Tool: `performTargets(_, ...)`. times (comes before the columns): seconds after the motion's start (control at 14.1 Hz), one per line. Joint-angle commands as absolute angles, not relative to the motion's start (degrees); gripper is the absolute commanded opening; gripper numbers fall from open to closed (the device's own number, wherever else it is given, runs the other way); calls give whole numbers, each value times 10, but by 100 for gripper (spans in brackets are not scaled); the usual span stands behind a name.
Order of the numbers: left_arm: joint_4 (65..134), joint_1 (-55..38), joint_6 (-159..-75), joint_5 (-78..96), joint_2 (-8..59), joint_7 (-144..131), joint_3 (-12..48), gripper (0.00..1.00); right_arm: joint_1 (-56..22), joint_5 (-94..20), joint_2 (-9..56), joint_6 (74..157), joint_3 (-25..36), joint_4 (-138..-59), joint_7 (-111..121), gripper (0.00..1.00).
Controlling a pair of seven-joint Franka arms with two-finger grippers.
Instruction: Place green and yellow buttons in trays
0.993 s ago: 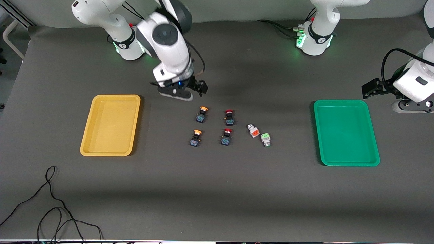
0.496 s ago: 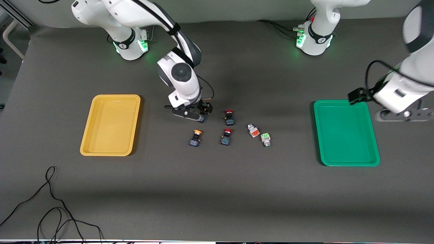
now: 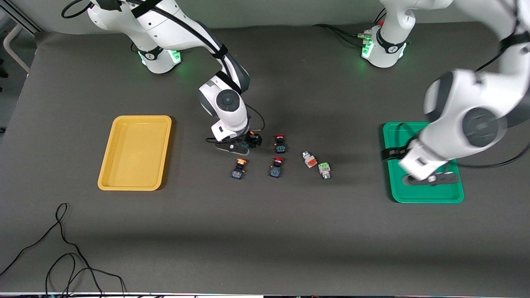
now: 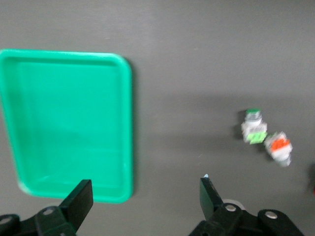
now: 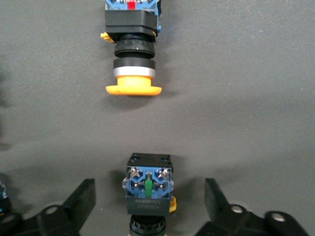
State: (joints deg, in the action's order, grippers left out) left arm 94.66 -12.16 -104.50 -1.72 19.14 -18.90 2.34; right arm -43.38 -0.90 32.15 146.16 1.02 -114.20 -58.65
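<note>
Yellow tray (image 3: 134,153): sits toward my right arm's end of the table with nothing in it, so I reckon the two yellow caps belong there.
Green tray (image 3: 426,194): toward my left arm's end, nothing in it that I can see, though my left arm covers part of it. Looks like the home for the green cap.
Right gripper (image 3: 244,145): down low at the table, fingers spread wide with the farther yellow button (image 5: 147,189) sitting right between them in the right wrist view. Not pinching it yet; I'm straddling the body so a squeeze should catch its flat sides rather than the round cap.
Nearer yellow button (image 3: 239,169): lying on the mat just in front of that one, closer to the front camera, untouched. Probably my second pick.
Left gripper (image 3: 430,179): up over the green tray, fingers wide apart, holding nothing.
Green button (image 3: 324,170): on the mat between the red ones and the green tray, touching or just beside a white-capped switch (image 3: 309,159). That crowding could make the grab fiddly, I'd guess.
Red buttons (image 3: 280,143): two of them mid-table, not my job, so they're left alone.
Progress: nothing in either tray, so it's early days.
</note>
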Motion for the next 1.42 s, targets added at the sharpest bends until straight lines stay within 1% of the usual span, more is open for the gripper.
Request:
performTargets(0.0, 940, -169, -1108, -14, 248, -275, 18, 97, -434, 4, 333, 1466, 11, -1129, -591, 60)
performTargets(0.07, 939, -184, -1134, -12, 271, -300, 18, 97, -434, 4, 333, 1466, 11, -1129, -590, 50)
performTargets(0.14, 939, -195, -1163, 1, 294, -323, 18, 97, -434, 4, 333, 1465, 11, -1129, -589, 42)
performTargets(0.21, 939, -202, -1192, 23, 314, -334, 18, 97, -432, 5, 332, 1462, 11, -1123, -587, 40)
performTargets(0.35, 940, -217, -1241, 61, 344, -338, 18, 98, -426, 7, 323, 1448, 12, -1110, -577, 39)
performTargets(0.43, 940, -227, -1256, 70, 356, -355, 18, 97, -420, 7, 312, 1409, 12, -1095, -574, 39)
performTargets(0.64, 954, -256, -1302, 69, 379, -410, 17, 97, -398, -2, 279, 1256, 19, -1024, -536, 39)
performTargets(0.85, 1014, -264, -1362, 63, 374, -410, 17, 97, -351, -27, 235, 1117, 21, -961, -463, 39)
performTargets(0.99, 1034, -263, -1388, 62, 374, -404, 17, 97, -319, -45, 208, 1043, 22, -920, -417, 39)
performTargets(1.06, 1036, -262, -1388, 62, 374, -402, 17, 97, -303, -45, 197, 1014, 22, -905, -393, 39)
performTargets(1.21, 1041, -265, -1390, 62, 373, -402, 17, 97, -269, -45, 173, 989, 23, -902, -330, 39)
performTargets(1.28, 1043, -266, -1387, 62, 372, -402, 17, 96, -255, -42, 158, 987, 32, -908, -283, 39)
performTargets(1.35, 1046, -268, -1383, 61, 367, -401, 17, 95, -250, -40, 150, 987, 55, -911, -215, 39)
